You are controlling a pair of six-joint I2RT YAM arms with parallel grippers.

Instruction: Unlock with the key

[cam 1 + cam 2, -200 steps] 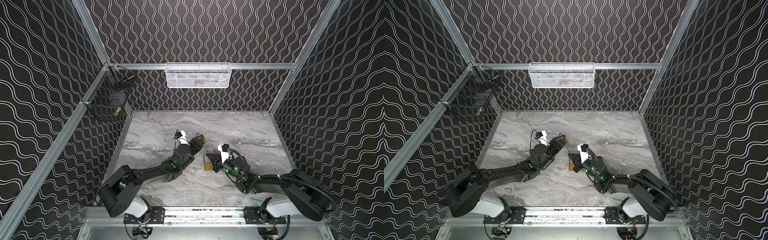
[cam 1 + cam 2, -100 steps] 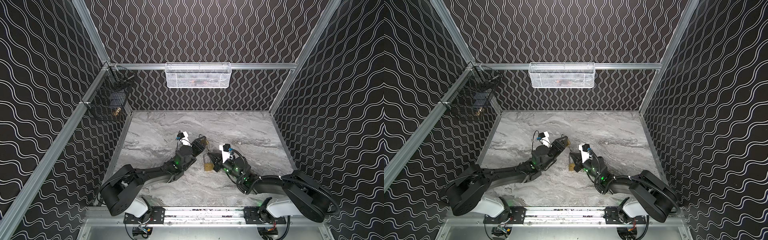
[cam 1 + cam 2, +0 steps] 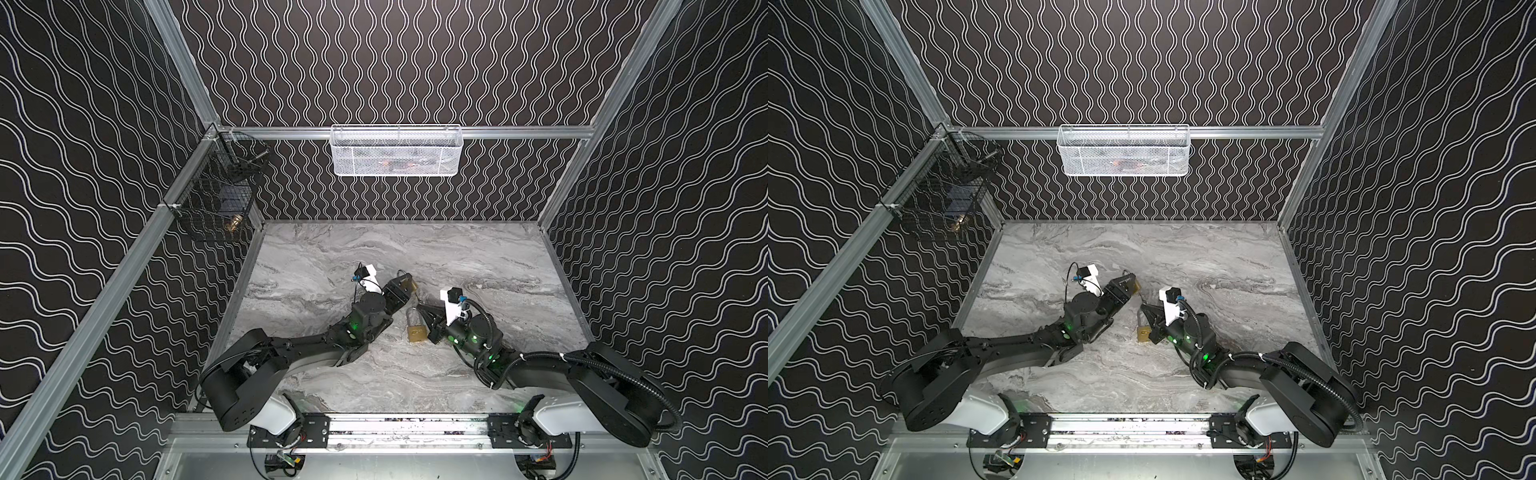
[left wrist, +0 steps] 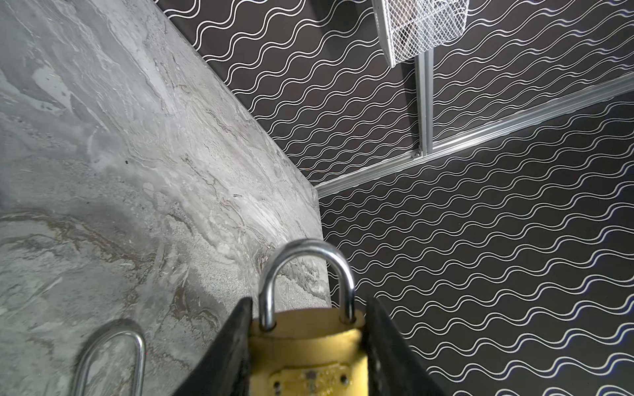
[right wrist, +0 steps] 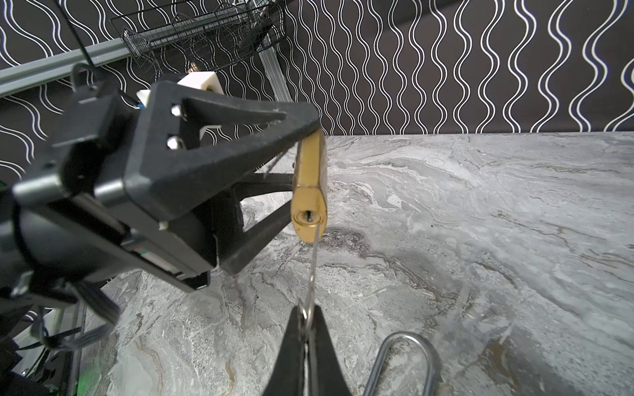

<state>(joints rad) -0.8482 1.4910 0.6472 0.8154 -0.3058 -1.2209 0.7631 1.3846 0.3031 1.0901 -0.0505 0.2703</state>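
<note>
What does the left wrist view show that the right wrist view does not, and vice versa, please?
Only the left wrist view shows the steel shackle of the held brass padlock, both legs seated in the body, and the white mesh basket. Only the right wrist view shows that padlock's keyhole, the thin silver key pinched in the shut right tool with its tip close to the keyhole, and the black wire basket. Both show the left tool gripping the padlock and a second steel shackle lying on the grey marble tabletop.
</note>
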